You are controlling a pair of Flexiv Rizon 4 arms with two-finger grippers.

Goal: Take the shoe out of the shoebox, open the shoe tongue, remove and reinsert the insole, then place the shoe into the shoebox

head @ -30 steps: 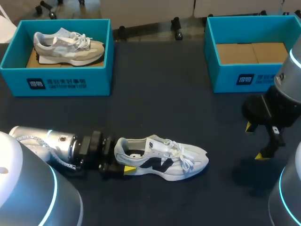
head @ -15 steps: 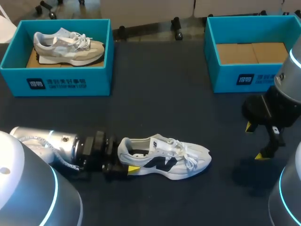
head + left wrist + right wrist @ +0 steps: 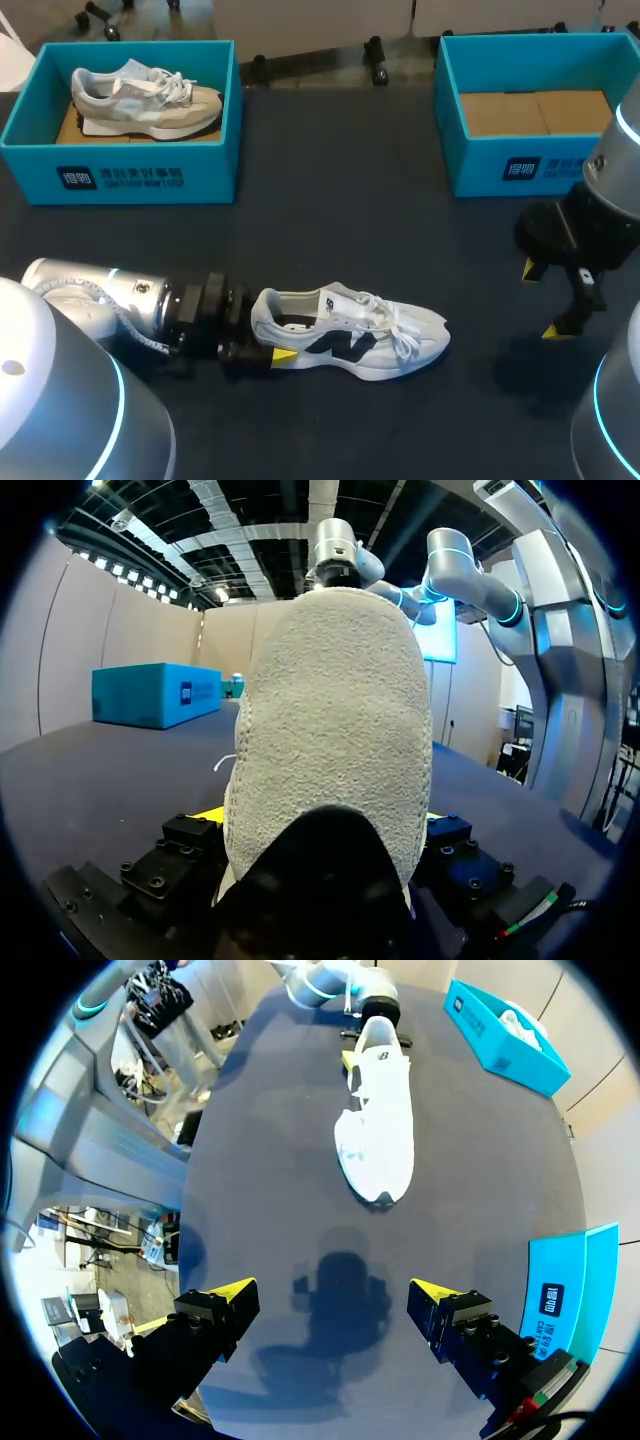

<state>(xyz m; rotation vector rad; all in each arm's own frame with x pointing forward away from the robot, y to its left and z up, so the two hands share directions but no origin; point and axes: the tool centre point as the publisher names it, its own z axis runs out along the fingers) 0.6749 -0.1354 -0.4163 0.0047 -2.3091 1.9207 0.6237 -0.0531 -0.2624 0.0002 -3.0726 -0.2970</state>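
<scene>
You have the first step behind you: the white shoe [image 3: 352,335] is out of its box and stands on its sole on the dark surface [image 3: 330,220], toe pointing towards your right arm. Everything else looks still to do. The laces lie tied over the tongue, which does not look pulled open, no insole lies anywhere beside the shoe, and the return to the box comes last. The empty shoebox [image 3: 500,165], with only its cardboard floor showing, stands well beyond the shoe's toe on the far side; a second shoebox [image 3: 130,178] holding a grey shoe [image 3: 145,98] stands well beyond the shoe's heel, also on the far side. Your left arm lies low and nearly level behind the shoe, and the left gripper [image 3: 270,345] is clenched on the heel, with the heel counter filling the space between its fingers in the left wrist view. Your right gripper [image 3: 541,300] hangs above the surface well past the shoe's toe, released, fingers spread wide and pointing down, holding nothing.
</scene>
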